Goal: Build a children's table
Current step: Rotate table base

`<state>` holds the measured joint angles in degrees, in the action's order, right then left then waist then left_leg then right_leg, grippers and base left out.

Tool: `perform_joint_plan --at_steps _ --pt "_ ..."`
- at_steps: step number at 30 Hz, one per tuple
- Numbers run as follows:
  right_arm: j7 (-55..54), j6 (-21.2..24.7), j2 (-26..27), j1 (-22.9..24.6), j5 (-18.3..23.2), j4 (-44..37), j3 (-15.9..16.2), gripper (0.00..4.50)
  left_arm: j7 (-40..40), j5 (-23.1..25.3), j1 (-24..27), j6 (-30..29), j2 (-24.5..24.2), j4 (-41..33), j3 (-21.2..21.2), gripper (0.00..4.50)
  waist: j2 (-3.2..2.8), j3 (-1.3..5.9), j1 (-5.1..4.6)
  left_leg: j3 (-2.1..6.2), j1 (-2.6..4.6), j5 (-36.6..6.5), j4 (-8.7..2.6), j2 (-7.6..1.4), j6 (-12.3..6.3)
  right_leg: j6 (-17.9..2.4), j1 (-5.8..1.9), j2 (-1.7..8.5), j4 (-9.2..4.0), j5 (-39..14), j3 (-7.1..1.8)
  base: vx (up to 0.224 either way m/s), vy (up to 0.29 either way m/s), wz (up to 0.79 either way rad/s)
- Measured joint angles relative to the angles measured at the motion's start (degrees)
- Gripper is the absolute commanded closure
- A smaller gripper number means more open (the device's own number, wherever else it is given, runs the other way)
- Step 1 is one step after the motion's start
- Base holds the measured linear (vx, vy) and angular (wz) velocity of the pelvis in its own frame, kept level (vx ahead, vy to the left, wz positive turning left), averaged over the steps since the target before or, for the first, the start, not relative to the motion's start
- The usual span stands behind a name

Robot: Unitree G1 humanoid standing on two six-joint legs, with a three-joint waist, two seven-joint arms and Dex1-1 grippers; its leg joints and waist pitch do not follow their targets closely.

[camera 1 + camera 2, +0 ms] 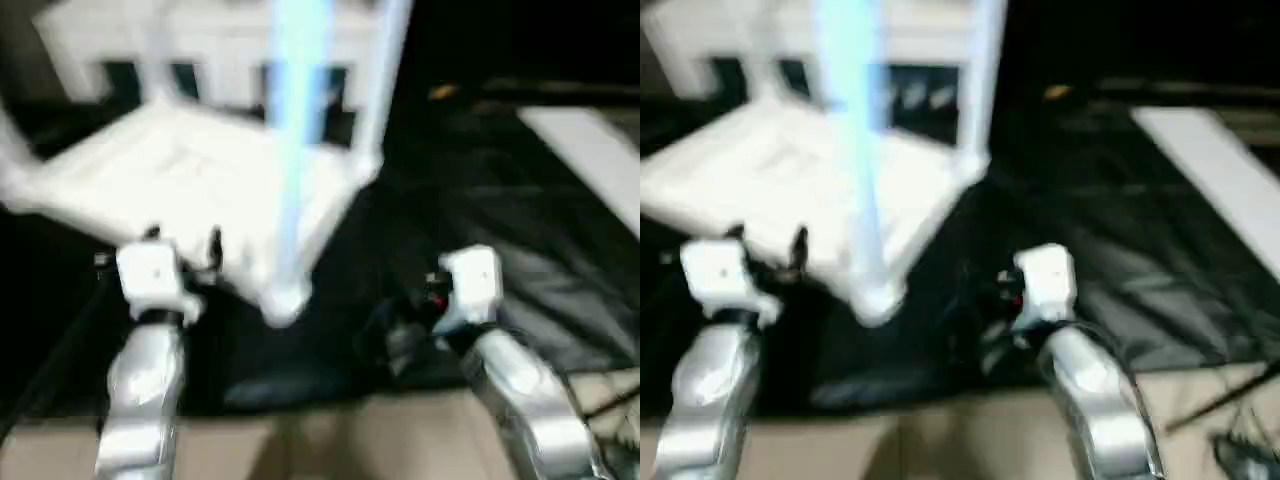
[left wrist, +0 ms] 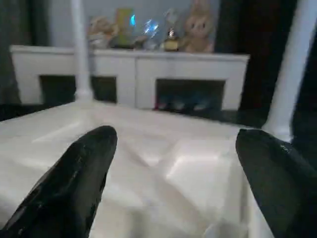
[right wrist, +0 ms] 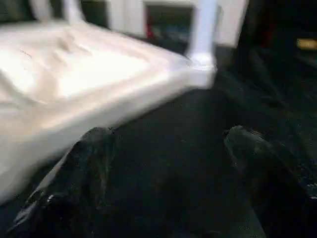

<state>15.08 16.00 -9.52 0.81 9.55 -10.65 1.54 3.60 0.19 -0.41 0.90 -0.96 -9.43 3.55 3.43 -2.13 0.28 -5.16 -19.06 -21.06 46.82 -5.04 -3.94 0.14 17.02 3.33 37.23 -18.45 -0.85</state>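
Observation:
The children's table lies upside down on a black mat: the white tabletop (image 1: pixel 190 170) has its ribbed underside up. Four white legs stand in its corner sockets: a near one (image 1: pixel 300 150), a right one, a far one and a left one (image 1: pixel 160 50). My left gripper (image 1: pixel 183 240) hovers at the tabletop's near left edge. It is open, and its black fingers (image 2: pixel 84 168) spread wide over the underside with nothing between them. My right gripper (image 3: pixel 168 134) is open and empty over the mat, to the right of the near corner.
A white cabinet (image 2: pixel 138 74) with dark openings stands behind the tabletop, with soft toys (image 2: pixel 148 32) on top. A long white board (image 1: pixel 590 150) lies on the black mat (image 1: pixel 480 200) at the far right. Tan floor (image 1: pixel 330 440) runs along the near edge.

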Motion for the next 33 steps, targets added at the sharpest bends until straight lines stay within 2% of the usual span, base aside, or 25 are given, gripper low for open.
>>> perform_joint_plan --at_steps 1,2,3,4,5,6,7,8,9,10,12,14,15,16,17,22,26,27,29,33 --pt "-1.45 -1.77 0.64 -0.05 -0.28 0.16 -1.23 0.62 0.01 0.14 1.6 0.01 -0.91 -1.43 0.15 0.14 -0.83 0.08 1.11 0.04 -2.39 1.3 -1.36 0.08 2.2 -0.07 -1.54 -0.37 -1.44 0.0 0.6 0.204 0.016 -0.03" --pt "-2.54 -2.96 0.91 -0.12 -0.45 0.21 -1.91 0.62 0.02 0.22 2.65 0.02 -1.42 -2.14 0.36 0.14 -2.17 0.12 1.85 0.08 -3.77 2.51 -4.67 -0.55 3.36 -0.28 -2.63 -1.11 -2.33 -0.24 1.56 0.178 0.003 -0.04" --pt "-3.75 -3.93 1.11 -0.29 -0.45 0.27 -2.89 0.62 0.14 0.2 3.59 0.06 -1.64 -2.69 0.49 0.14 -4.63 0.23 2.43 0.2 -4.1 4.54 -10.03 -1.97 3.41 -0.12 -4.0 -2.46 -3.2 -0.55 3.02 0.175 0.079 0.06" --pt "-5.11 -4.89 2.0 -0.79 -0.45 1.48 -3.66 0.62 0.5 0.17 5.61 -0.01 -2.48 -3.65 0.78 0.14 -6.79 -0.29 2.95 0.86 -3.97 9.14 -9.21 -2.81 4.53 -0.01 -4.73 -2.8 -2.02 -1.87 4.76 0.175 0.079 0.06" --pt "-5.47 -5.25 2.65 -0.87 -0.43 2.06 -3.59 0.62 0.52 0.12 6.73 -0.39 -3.29 -3.87 2.1 0.14 -6.27 -0.05 2.59 0.96 -3.99 8.17 -8.58 -2.21 3.59 -0.95 -3.17 -2.01 1.61 -2.59 4.71 0.204 0.117 -0.03" --pt "-5.86 -5.41 2.43 -0.64 -0.44 2.42 -3.72 0.62 0.5 0.09 7.06 -0.87 -3.41 -3.76 3.04 0.14 -5.99 0.0 2.2 0.97 -4.02 7.87 -8.32 -1.76 3.3 -1.14 -1.57 -1.85 4.36 -2.34 4.48 0.178 0.072 0.03" --pt "-5.8 -5.54 1.35 0.08 -0.44 2.78 -4.35 0.62 0.52 -0.05 7.12 -1.35 -3.02 -3.96 3.13 0.14 -6.3 0.13 2.74 0.91 -4.0 7.89 -8.07 -1.38 3.35 0.42 0.91 -1.89 5.06 -0.89 3.79 0.178 0.072 0.03" --pt "-5.47 -5.63 0.66 0.33 -0.44 2.88 -4.78 0.62 0.57 -0.26 7.13 -1.51 -2.92 -4.49 3.23 0.14 -6.27 0.16 3.19 0.84 -4.0 7.87 -8.07 -0.67 3.36 1.77 2.4 -1.55 3.73 1.31 2.93 0.1 0.059 0.07" --pt "-4.74 -5.92 -0.05 0.69 -0.46 2.88 -5.09 0.62 0.57 -0.5 7.13 -1.63 -2.85 -4.96 3.37 0.14 -5.92 0.32 3.56 0.32 -4.01 7.88 -8.26 0.2 3.38 2.6 3.51 -0.62 1.18 2.74 2.18 0.063 0.019 -0.03" --pt "-3.87 -6.45 -0.77 1.31 -0.43 2.94 -5.48 0.62 0.81 -0.94 7.24 -1.72 -2.83 -5.19 3.16 0.14 -5.85 0.44 3.65 0.02 -3.98 8.04 -8.6 0.77 3.6 2.8 4.25 0.1 0.89 3.37 1.38 0.058 0.006 -0.03" --pt "-2.26 -6.62 -0.78 1.87 0.16 2.93 -5.93 0.62 2.65 -2.81 7.13 -1.55 -3.9 -5.36 3.0 0.14 -5.61 0.32 4.1 -0.19 -4.02 8.58 -9.66 0.77 4.09 2.43 4.59 0.15 0.76 3.62 1.34 0.0 0.0 0.0" --pt "-0.26 -6.65 -0.95 2.34 1.51 2.87 -5.77 0.62 6.54 -4.3 6.26 -1.08 -7.14 -4.08 2.25 0.14 -5.44 0.15 4.37 -0.92 -3.47 8.69 -10.71 -0.03 4.51 1.48 4.24 0.02 0.06 3.87 1.73 -0.06 -0.06 0.05" --pt "0.92 -6.61 -1.25 2.47 2.18 2.65 -5.38 0.62 7.98 -4.98 5.76 -1.05 -8.3 -3.13 2.45 0.14 -5.16 -0.05 4.39 -1.37 -3.09 8.69 -11.03 -0.39 4.54 1.25 3.93 -0.03 -0.25 4.07 1.78 -0.076 -0.053 0.05" --pt "2.38 -6.56 -1.72 2.56 3.08 2.03 -4.87 0.62 9.31 -5.54 5.31 -1.06 -9.23 -2.21 3.01 0.14 -4.98 -0.2 4.22 -1.89 -2.85 8.69 -11.11 -0.8 4.58 1.26 3.8 -0.04 -0.31 4.07 1.84 0.0 0.0 0.0" --pt "3.24 -6.46 -2.18 2.56 3.68 1.61 -4.4 0.62 10.54 -6.33 4.92 -1.2 -9.89 -1.53 3.49 0.14 -4.63 -0.32 3.96 -2.07 -2.78 8.69 -11.12 -0.89 4.58 1.17 3.79 -0.02 -0.3 4.13 1.82 -0.078 -0.03 0.0" --pt "9.51 -2.96 -5.97 1.95 6.5 -0.25 -2.98 0.62 23.85 -12.39 1.7 -4.37 -16.15 2.1 3.3 0.14 -3.57 -0.91 3.11 -2.21 -2.49 8.69 -11.14 -0.92 4.59 1.05 3.85 0.04 -0.49 4.2 1.77 -0.069 0.002 0.01" --pt "15.45 -0.96 -9.43 1.18 7.26 -0.28 -1.75 0.62 35.6 -14.05 -2.23 -6.82 -21.52 4.19 -3.44 0.14 -3.2 -0.92 2.7 -2.32 -2.74 8.69 -11.18 -0.92 4.58 0.85 3.89 0.06 -1.08 4.41 1.74 0.0 0.0 0.0" --pt "16.4 -0.7 -9.75 1.14 7.82 -0.28 -1.52 0.62 37.63 -13.86 -3.09 -7.38 -22.37 4.49 -4.9 0.14 -2.91 -0.85 2.5 -2.51 -2.79 8.7 -11.17 -0.92 4.56 0.82 3.83 0.16 -1.14 4.72 1.7 0.0 0.0 0.0" --pt "18.84 0.1 -11.45 0.81 8.62 -0.28 -0.52 0.62 42.53 -12.83 -5.84 -8.93 -24.24 6.36 -8.88 0.14 -2.46 -0.79 2.32 -2.98 -2.96 8.97 -11.13 -0.92 4.25 0.91 3.91 0.44 -1.22 5.6 1.7 0.0 0.0 0.0" --pt "23.49 1.44 -14.92 0.07 8.85 -0.49 1.64 0.62 52.86 -8.97 -13.02 -9.06 -27.93 12.33 -15.88 0.14 -2.0 -0.78 2.04 -3.21 -3.0 8.98 -11.16 -0.95 4.23 0.97 3.95 0.57 -1.34 5.62 1.7 0.0 0.0 0.0"
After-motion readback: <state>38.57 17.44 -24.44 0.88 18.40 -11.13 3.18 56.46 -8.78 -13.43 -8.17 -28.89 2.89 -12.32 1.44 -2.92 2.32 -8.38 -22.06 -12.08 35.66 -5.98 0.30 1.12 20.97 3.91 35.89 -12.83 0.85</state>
